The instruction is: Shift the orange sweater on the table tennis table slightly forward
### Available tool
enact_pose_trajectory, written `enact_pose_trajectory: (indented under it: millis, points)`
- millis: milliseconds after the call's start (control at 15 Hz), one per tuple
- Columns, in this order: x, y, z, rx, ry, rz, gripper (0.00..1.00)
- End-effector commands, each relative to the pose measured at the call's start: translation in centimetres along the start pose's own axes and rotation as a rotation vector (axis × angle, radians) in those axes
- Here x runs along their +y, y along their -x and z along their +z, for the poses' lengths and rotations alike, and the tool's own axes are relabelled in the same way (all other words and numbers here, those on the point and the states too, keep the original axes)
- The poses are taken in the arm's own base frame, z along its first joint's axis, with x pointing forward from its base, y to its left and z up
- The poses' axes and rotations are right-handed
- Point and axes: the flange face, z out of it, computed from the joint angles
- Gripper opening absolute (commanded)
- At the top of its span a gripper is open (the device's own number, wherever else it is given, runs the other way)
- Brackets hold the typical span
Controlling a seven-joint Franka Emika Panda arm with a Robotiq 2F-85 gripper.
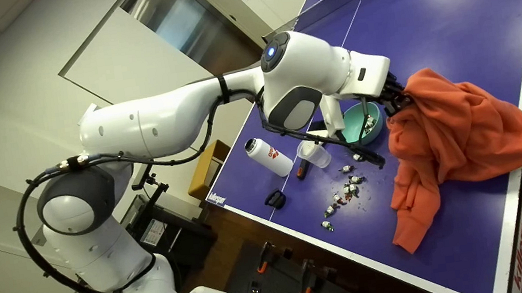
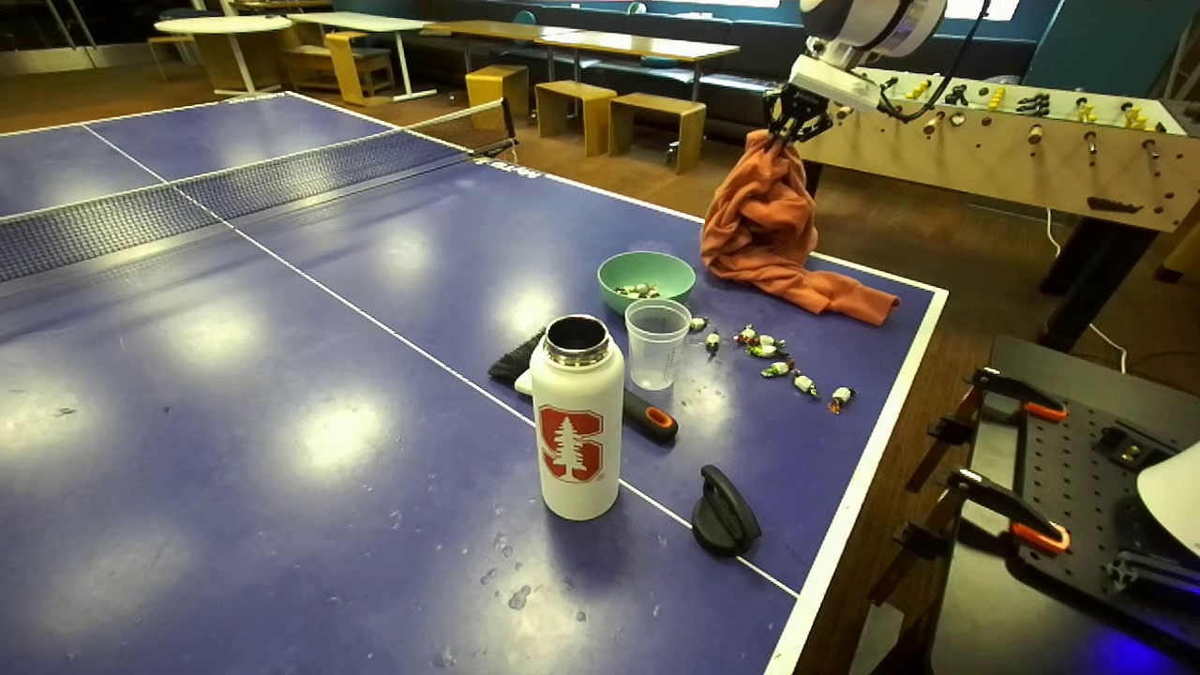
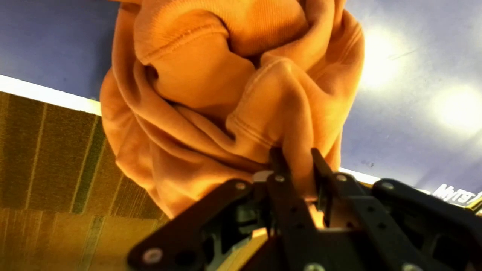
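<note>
here, soft orange sweater (image 3: 233, 94) in thick folds, one tight in the pincer (image 3: 296, 156), sleeve (image 1: 415, 207) limp on the glossy table (image 1: 428, 38)

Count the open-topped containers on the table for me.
3, in both exterior views: the green bowl, near the orange sweater; the white bottle; near the black lid; and the clear cup, between bowl and bottle. The sweater could hide more.
</note>
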Motion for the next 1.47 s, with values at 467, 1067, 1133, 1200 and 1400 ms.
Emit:
enact_pose_trajectory:
  millis: [467,1067,1133,1200,1400]
  points:
    - [-7.8,-4.3,8.0,0.196,-0.095,0.061,0.05]
    - [-15.5,-6.3,5.6,0.181,-0.257,0.103,0.05]
    - [-16.6,-5.9,5.1,0.152,-0.277,0.101,0.05]
    - [-17.3,-5.6,4.9,0.121,-0.286,0.099,0.05]
    - [-18.1,-4.6,4.5,0.071,-0.228,0.104,0.05]
